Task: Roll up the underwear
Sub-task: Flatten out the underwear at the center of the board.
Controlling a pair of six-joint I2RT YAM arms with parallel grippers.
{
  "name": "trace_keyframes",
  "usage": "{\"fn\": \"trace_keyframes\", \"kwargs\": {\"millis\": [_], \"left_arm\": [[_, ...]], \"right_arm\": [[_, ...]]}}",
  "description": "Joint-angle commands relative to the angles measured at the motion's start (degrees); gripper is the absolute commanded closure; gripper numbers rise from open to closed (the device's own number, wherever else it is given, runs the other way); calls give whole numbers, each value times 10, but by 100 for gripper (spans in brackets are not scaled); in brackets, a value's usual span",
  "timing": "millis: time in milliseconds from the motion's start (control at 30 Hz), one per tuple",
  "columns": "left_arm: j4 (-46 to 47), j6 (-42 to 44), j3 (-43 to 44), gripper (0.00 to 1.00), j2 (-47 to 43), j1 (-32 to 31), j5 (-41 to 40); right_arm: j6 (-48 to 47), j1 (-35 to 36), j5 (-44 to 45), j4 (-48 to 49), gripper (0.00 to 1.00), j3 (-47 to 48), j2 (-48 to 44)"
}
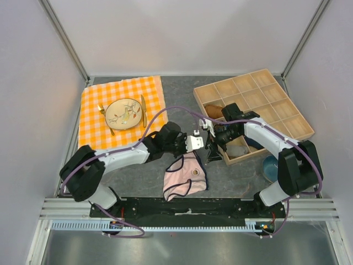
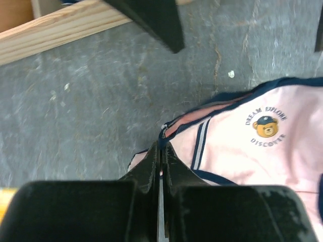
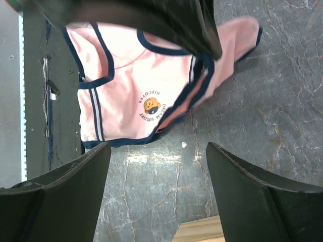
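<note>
Left end effector (image 2: 160, 149) pinches underwear (image 2: 242, 151) edge; right end effector (image 3: 157, 148) spread wide nearby.

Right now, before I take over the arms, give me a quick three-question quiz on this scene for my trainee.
1. True or false: the left gripper is shut on an edge of the underwear.
2. Multiple choice: the right gripper is A) open, holding nothing; B) shut on the underwear; C) shut, holding nothing.
3. Short answer: what is printed on the underwear's pink fabric?

Key: 1 true. 2 A. 3 a bear badge with lettering around it.
</note>
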Motion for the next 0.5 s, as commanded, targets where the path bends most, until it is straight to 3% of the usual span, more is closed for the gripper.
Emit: {"fn": "trace_keyframes", "kwargs": {"millis": [0,33,200,267,467], "left_arm": [[38,-210,-23,98,-97,5,-80],[33,-265,-25,98,-117,6,-100],[-14,-375,-29,98,-171,12,-144],[-40,-386,-23,98,-189,12,-145],[-75,-409,-19,98,-233,12,-151]], "right_arm": [[10,10,-6,12,16,12,3],[21,19,-4,24,16,8,1],[122,57,17,122,16,-19,-15],[183,81,46,175,16,-28,-22],[247,99,76,232,16,-43,-15]]}}
